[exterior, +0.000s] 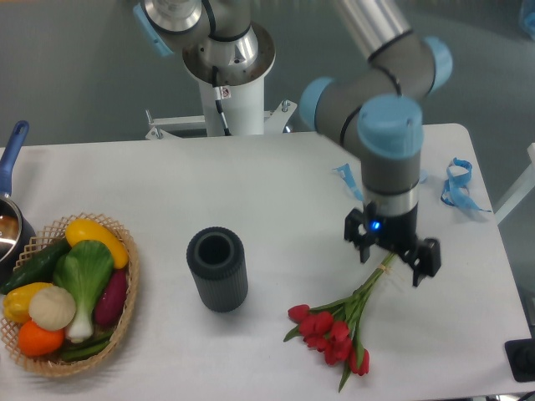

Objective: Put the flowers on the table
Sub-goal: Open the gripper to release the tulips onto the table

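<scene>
The flowers (333,330) lie flat on the table (251,192), the fingers (361,243) spread wide above their stems

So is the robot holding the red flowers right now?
No. The end effector is open and raised, holding nothing. The bunch of red tulips with green stems lies on the white table below it.

Bright, even overhead lighting, no harsh glare on the white table (251,180). Soft, faint shadows under the dark cylinder (217,269) and wicker basket (125,309). Slight motion blur on the arm's upper joints; mild softness and low resolution throughout, no marked edge distortion.
</scene>
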